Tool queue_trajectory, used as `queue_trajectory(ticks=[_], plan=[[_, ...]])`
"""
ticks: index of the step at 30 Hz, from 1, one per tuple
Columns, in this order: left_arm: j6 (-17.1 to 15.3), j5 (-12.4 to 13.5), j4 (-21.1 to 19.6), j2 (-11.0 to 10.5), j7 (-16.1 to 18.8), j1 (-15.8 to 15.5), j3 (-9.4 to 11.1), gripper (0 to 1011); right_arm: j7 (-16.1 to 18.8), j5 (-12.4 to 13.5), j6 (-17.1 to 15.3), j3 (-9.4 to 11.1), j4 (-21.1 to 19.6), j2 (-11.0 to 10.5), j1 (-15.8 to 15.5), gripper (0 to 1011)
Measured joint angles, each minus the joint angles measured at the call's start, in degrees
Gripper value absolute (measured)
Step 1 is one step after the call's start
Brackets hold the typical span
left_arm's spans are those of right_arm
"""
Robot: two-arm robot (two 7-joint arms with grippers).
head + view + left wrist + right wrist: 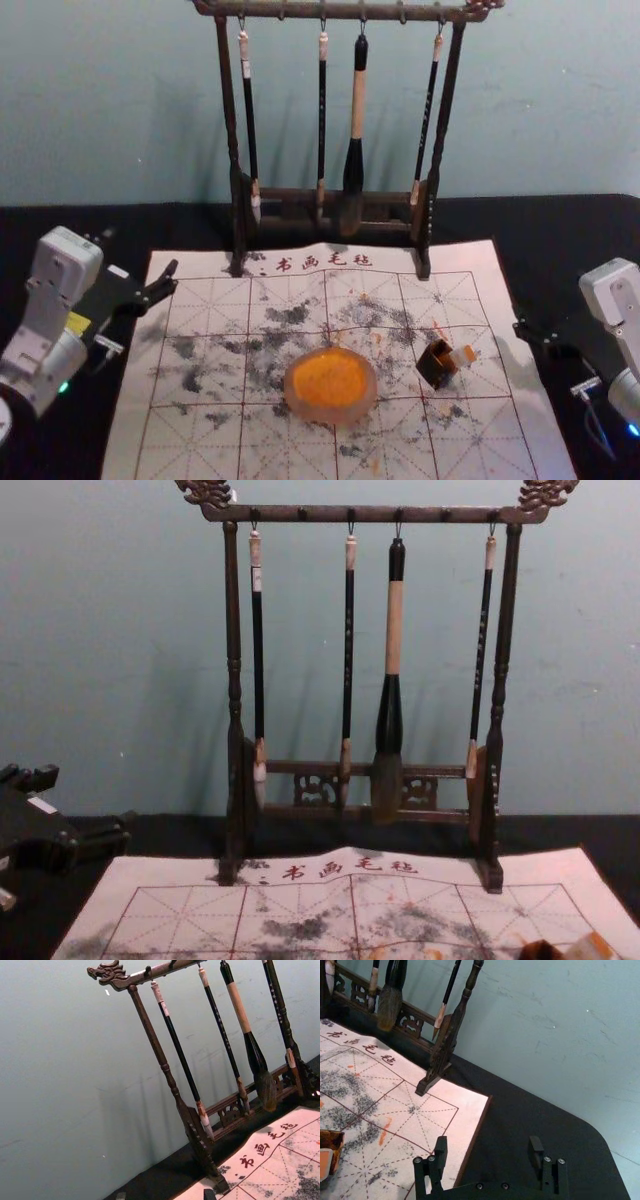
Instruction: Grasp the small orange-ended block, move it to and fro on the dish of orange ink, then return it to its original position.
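Right claw (487, 1146), spread and empty, hangs near the block (463, 355), apparently set near the ink dish (333, 412) for easy dipping; parted left claw (90, 798) parks opposite.

table (120, 225): black surface, reaches out past both sides of the brush rack (240, 210) | mat (205, 455): pale, red-gridded, smudged dark and orange, spread before the brush rack, far edge at its feet | brush rack: upright

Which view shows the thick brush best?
The chest view: the thick brush hangs there large and whole, from loop to bristles. The head view has it whole but smaller; the left wrist view shows it slanting, its top end at the edge; the right wrist view catches just its black lower part and bristles.
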State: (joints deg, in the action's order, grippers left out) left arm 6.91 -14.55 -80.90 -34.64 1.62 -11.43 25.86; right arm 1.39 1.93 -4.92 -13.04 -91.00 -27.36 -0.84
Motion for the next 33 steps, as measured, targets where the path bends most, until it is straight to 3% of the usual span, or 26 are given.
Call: queue_trajectory(ticks=[33], plan=[[0.0,0.0,0.0,0.0,0.0,0.0,0.0,1001,0.1,0.1,0.0,-0.2,-0.3,-0.4,0.0,1000]])
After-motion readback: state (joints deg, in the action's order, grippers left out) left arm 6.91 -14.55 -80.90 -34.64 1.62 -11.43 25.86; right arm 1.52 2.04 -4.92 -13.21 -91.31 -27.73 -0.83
